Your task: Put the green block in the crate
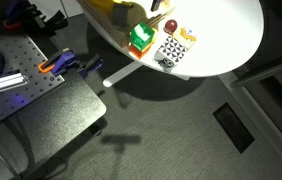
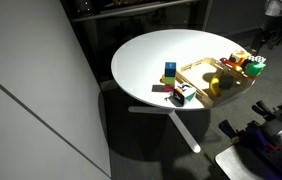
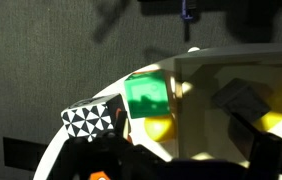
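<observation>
On the table [image 2: 151, 55] by the crate [image 3: 231, 55], can't tell if the gripper [image 3: 181, 155] is spread or closed, so I'd open wide, skip the patterned cube, and drop squarely over the green block [image 3: 146, 95] sitting just outside the crate's wall.

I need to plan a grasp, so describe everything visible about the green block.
The green block is small, bright green and roughly cube-shaped, with a darker outlined shape visible in one face; the material cannot be told. It sits upright on the white table, outside the crate and close by its rim; whether they touch is unclear. The black-and-white patterned cube lies on its other side. In an exterior view an orange block sits close against it. Nothing holds it.
</observation>
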`<state>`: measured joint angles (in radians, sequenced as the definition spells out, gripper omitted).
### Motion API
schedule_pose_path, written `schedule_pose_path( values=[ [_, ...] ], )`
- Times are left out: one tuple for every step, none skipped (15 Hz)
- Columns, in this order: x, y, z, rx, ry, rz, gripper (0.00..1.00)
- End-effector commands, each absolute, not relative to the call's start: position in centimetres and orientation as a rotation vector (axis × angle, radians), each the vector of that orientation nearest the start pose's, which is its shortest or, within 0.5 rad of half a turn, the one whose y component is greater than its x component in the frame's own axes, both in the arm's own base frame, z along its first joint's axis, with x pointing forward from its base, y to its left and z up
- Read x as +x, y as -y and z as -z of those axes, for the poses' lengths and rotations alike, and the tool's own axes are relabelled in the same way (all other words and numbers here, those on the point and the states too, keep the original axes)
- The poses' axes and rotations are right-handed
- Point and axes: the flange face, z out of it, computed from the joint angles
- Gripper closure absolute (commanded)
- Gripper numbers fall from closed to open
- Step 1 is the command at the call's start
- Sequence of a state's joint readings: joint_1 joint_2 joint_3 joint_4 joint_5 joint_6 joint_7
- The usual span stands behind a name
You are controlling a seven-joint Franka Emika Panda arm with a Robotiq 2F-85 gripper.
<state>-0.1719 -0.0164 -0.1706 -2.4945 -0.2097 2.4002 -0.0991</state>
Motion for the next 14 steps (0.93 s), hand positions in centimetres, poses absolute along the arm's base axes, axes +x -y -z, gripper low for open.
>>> schedule_pose_path(
  values=[
    [42.9, 16.6, -27.3, -3.26, -0.166, -0.161, 0.0],
    [42.9, 16.7, -27.0, -3.259, -0.161, -0.158, 0.0],
    [42.9, 16.9, -26.7, -3.256, -0.159, -0.155, 0.0],
    [43.0, 16.9, -26.4, -3.255, -0.158, -0.144, 0.0],
    [43.0, 17.0, -26.1, -3.258, -0.154, -0.127, 0.0],
    [43.1, 17.1, -25.8, -3.264, -0.15, -0.106, 0.0],
    [43.2, 17.2, -25.6, -3.267, -0.147, -0.081, 0.0],
    [43.4, 17.3, -25.2, -3.271, -0.144, -0.057, 0.0],
    [43.5, 17.4, -24.9, -3.27, -0.144, -0.044, 0.0],
    [43.6, 17.4, -24.5, -3.268, -0.142, -0.035, 0.0],
    [43.6, 17.5, -24.2, -3.27, -0.14, -0.034, 0.0],
    [43.6, 17.5, -23.9, -3.269, -0.136, -0.029, 0.0],
    [43.5, 17.6, -23.5, -3.27, -0.135, -0.03, 0.0],
    [43.4, 17.7, -23.2, -3.269, -0.13, -0.031, 0.0]
  ],
)
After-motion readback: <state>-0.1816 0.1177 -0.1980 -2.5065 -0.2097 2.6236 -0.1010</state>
